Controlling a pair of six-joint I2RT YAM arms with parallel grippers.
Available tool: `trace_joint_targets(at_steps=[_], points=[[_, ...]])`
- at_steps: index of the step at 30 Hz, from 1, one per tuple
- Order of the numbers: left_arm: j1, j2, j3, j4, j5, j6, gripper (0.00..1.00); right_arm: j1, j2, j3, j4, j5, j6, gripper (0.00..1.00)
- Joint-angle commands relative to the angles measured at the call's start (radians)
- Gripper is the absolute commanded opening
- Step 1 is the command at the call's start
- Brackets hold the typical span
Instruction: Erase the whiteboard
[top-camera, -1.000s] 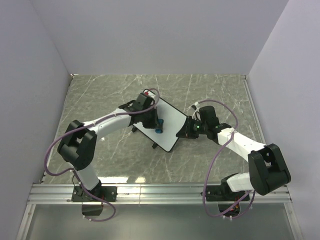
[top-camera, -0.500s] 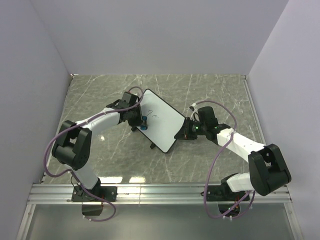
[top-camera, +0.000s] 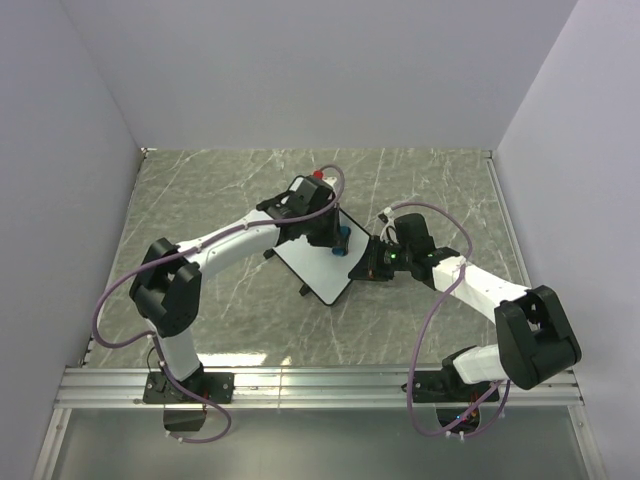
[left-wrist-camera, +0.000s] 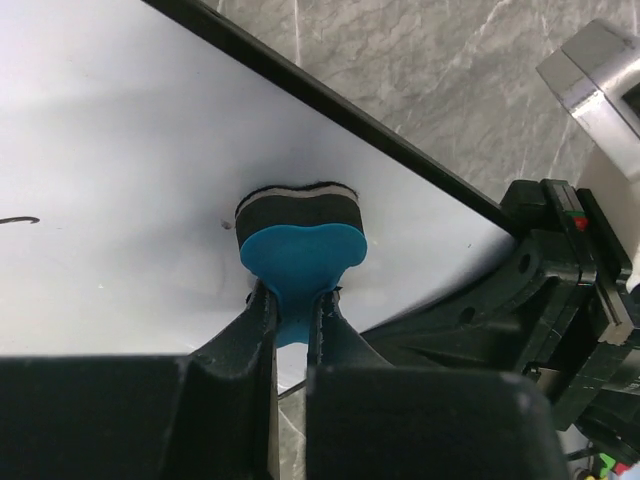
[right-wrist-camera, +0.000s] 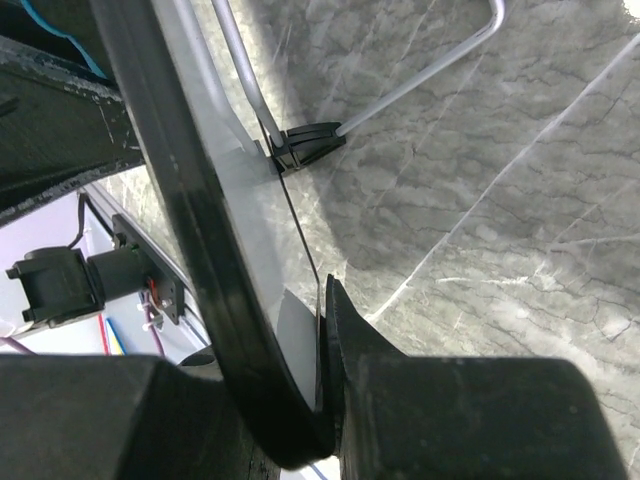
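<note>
The whiteboard (top-camera: 315, 265) lies tilted on the marble table, white with a thin black rim. My left gripper (top-camera: 338, 238) is shut on a small blue eraser (left-wrist-camera: 300, 255), whose dark felt presses on the board's surface (left-wrist-camera: 120, 160) near its right edge. A short dark mark (left-wrist-camera: 20, 220) shows at the left of the left wrist view. My right gripper (top-camera: 372, 262) is shut on the board's right rim (right-wrist-camera: 200, 250), holding it. The right gripper's body (left-wrist-camera: 560, 270) shows just beyond the rim in the left wrist view.
Grey marble tabletop (top-camera: 220, 180) with grey walls on three sides. A metal rail (top-camera: 320, 385) runs along the near edge by the arm bases. A wire stand with a black clip (right-wrist-camera: 305, 145) shows under the board.
My left gripper swept the eraser from the board's left side across to its right edge near my right gripper. The scribble seen in the middle no longer shows in the top view.
</note>
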Motion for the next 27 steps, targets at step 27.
trace_joint_targets(at_steps=[27], points=[[0.282, -0.016, -0.221, 0.105, 0.097, 0.028, 0.00, 0.045, 0.072, 0.075, 0.028, -0.036, -0.012, 0.00]])
